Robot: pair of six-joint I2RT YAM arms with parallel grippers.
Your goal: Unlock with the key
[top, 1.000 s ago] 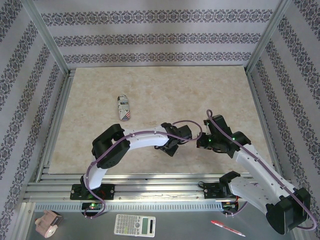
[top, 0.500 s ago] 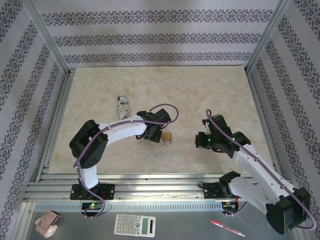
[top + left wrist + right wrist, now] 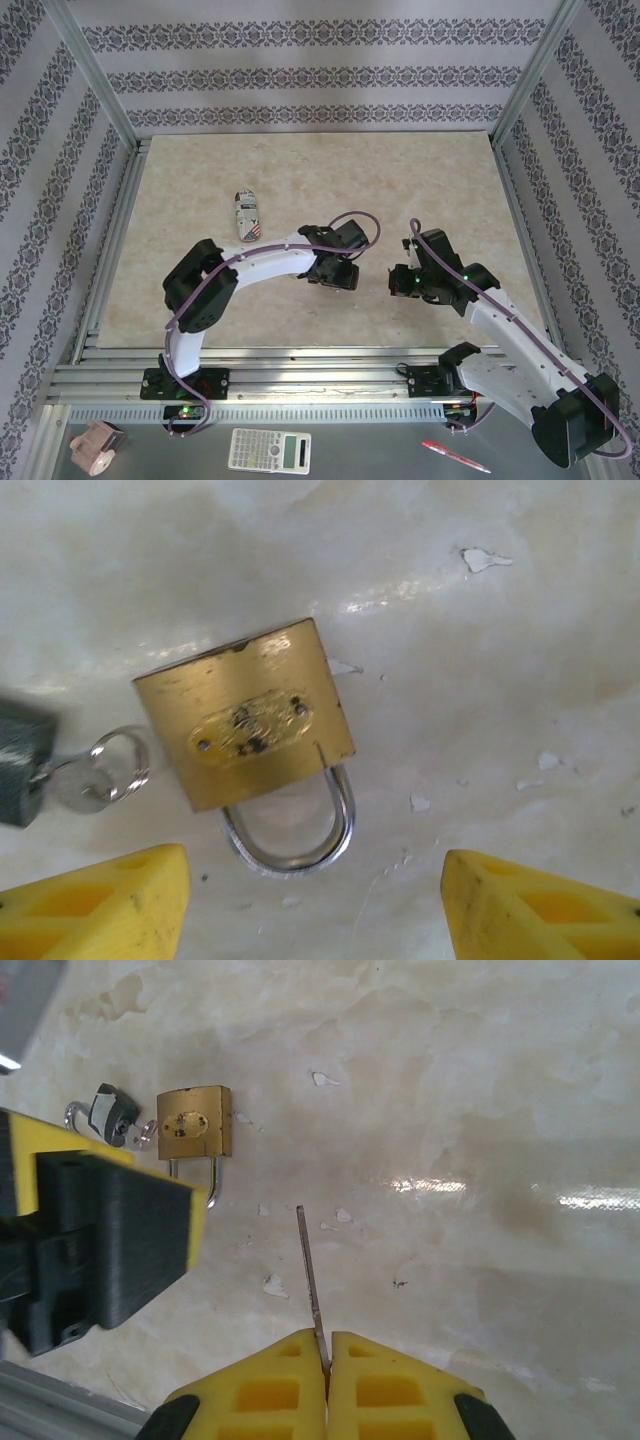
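Note:
A brass padlock (image 3: 245, 715) lies flat on the pale table, its steel shackle (image 3: 290, 832) pointing toward my left gripper (image 3: 315, 910). That gripper hangs just above it, open, with a yellow fingertip on each side and nothing between them. My right gripper (image 3: 327, 1360) is shut on the key (image 3: 309, 1270), whose thin blade sticks out edge-on ahead of the fingers. The blade points at bare table right of the brass padlock (image 3: 195, 1122). From above, the left gripper (image 3: 333, 275) covers the padlock, and the right gripper (image 3: 397, 282) sits a short way to its right.
A small dark-grey padlock (image 3: 20, 765) with a metal ring (image 3: 118, 765) lies just left of the brass one. A small printed can (image 3: 247, 215) lies on the table behind the left arm. A calculator (image 3: 270, 450), a red pen (image 3: 455, 457) and a tape roll (image 3: 95, 447) lie off the table, in front.
The left arm swung left, which uncovered the brass padlock, then came back over it. The right arm, with the key in its grip, has barely moved.

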